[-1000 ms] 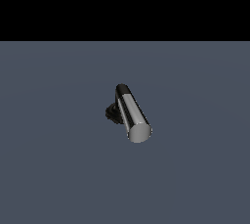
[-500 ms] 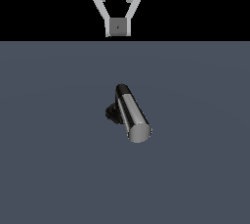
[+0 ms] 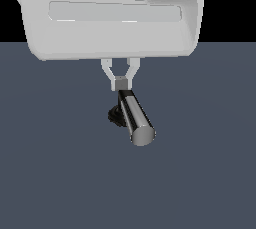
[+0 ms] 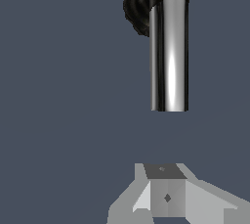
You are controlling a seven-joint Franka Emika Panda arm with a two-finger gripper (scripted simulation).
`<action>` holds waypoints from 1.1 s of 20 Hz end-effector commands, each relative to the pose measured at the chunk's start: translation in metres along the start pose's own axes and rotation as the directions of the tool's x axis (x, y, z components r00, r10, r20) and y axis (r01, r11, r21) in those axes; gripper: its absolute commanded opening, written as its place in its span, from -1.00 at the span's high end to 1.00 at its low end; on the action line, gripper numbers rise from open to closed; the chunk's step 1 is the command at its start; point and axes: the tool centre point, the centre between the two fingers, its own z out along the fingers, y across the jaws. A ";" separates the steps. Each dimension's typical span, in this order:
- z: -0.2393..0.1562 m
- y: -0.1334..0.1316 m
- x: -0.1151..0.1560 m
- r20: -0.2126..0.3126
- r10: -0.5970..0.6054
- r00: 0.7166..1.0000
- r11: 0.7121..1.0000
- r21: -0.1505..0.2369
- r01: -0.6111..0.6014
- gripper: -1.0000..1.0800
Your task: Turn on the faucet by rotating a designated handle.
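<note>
The faucet stands in the middle of the grey-blue floor, with a black round base (image 3: 114, 116) and a black elbow. The handle (image 3: 135, 118) is a shiny chrome cylinder that sticks out from the elbow, its flat round end facing the camera in the exterior view. My gripper (image 3: 120, 82) hangs just above the black joined end of the handle, its fingers closed together with nothing between them. In the wrist view the handle (image 4: 169, 56) and the black base (image 4: 136, 8) lie ahead of the gripper (image 4: 166, 189), with a gap of bare floor between them.
A flat grey-blue floor (image 3: 210, 173) stretches all around the faucet. The white hand body (image 3: 112, 20) fills the upper part of the exterior view, in front of a black background.
The gripper has dropped from the upper edge of the exterior view to just over the handle and now looks somewhat smaller. The faucet has not moved.
</note>
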 end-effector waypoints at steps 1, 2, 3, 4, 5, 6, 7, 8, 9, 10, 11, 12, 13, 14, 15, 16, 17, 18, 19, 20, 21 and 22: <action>0.017 0.000 0.004 -0.002 -0.013 1.000 1.000 0.000 0.013 1.00; 0.023 0.000 0.006 -0.003 -0.018 1.000 1.000 0.000 0.018 1.00; 0.030 0.000 0.007 -0.004 -0.023 1.000 1.000 0.000 0.023 1.00; 0.036 0.000 0.009 -0.004 -0.028 1.000 1.000 0.000 0.028 1.00; 0.043 0.000 0.011 -0.005 -0.033 0.999 0.999 0.000 0.033 1.00; 0.049 0.000 0.012 -0.006 -0.038 0.999 0.999 0.000 0.038 1.00; 0.056 0.000 0.014 -0.006 -0.043 0.999 0.999 0.001 0.043 1.00; 0.063 0.000 0.016 -0.007 -0.048 0.999 0.999 0.001 0.048 1.00; 0.069 0.000 0.018 -0.008 -0.053 0.999 0.999 0.001 0.053 1.00; 0.075 0.000 0.019 -0.008 -0.058 0.998 0.998 0.001 0.058 1.00; 0.081 -0.001 0.021 -0.009 -0.062 0.998 0.998 0.001 0.062 1.00; 0.087 -0.001 0.023 -0.009 -0.067 0.998 0.998 0.001 0.067 1.00; 0.092 -0.001 0.024 -0.010 -0.071 0.997 0.997 0.001 0.071 1.00; 0.097 -0.001 0.026 -0.010 -0.075 0.997 0.997 0.001 0.075 1.00; 0.101 -0.001 0.027 -0.011 -0.078 0.997 0.997 0.001 0.078 1.00; 0.106 -0.001 0.028 -0.011 -0.082 0.997 0.997 0.001 0.082 1.00; 0.110 -0.001 0.030 -0.012 -0.085 0.996 0.996 0.001 0.085 1.00; 0.114 -0.001 0.031 -0.012 -0.088 0.996 0.996 0.001 0.088 1.00; 0.117 -0.001 0.032 -0.013 -0.090 0.996 0.996 0.001 0.090 1.00; 0.120 -0.001 0.033 -0.013 -0.093 0.996 0.996 0.001 0.093 1.00; 0.123 -0.001 0.034 -0.013 -0.095 0.995 0.995 0.001 0.095 1.00; 0.126 -0.001 0.035 -0.013 -0.097 0.995 0.995 0.001 0.097 1.00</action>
